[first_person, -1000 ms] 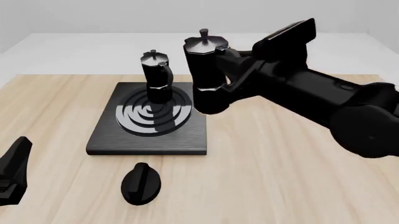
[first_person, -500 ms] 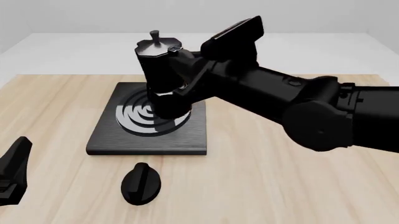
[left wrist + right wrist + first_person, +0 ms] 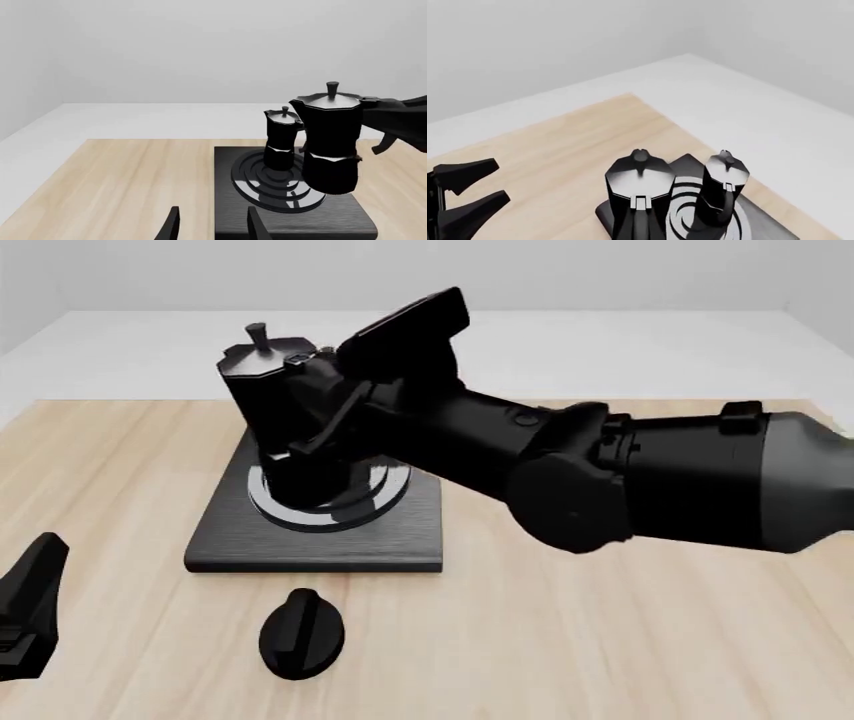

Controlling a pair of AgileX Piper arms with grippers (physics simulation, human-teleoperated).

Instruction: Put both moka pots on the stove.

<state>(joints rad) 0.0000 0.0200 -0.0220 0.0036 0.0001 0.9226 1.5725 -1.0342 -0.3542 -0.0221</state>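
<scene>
Your right arm (image 3: pixel 641 490) stretches in from the right of the front view, reaching forward and leftward across the tabletop (image 3: pixel 601 630) with its forearm angled over the stove (image 3: pixel 227 530). Its right pincer (image 3: pixel 314 405) is clamped on the held moka pot (image 3: pixel 267 405), gripping it from the handle side; the front view hides the fingertips against the black body, but the pot hangs upright in the grasp. In the left wrist view that pot (image 3: pixel 330 142) sits above the near right part of the ring burner (image 3: pixel 277 180), its base seeming just clear of the slab, though contact cannot be judged for certain. The other moka pot (image 3: pixel 281 137) stands upright on the burner behind it, close beside but apart from the carried one. In the right wrist view the two pots show side by side, the held one (image 3: pixel 639 192) nearest the camera and the second (image 3: pixel 724 187) beyond it over the rings. Your left arm rests low at the near left edge of the front view, well away from the stove; its left pincer (image 3: pixel 210 227) has its fingers spread apart with nothing between them. A black oval knob (image 3: pixel 300 632) lies on the wood just in front of the stove.
</scene>
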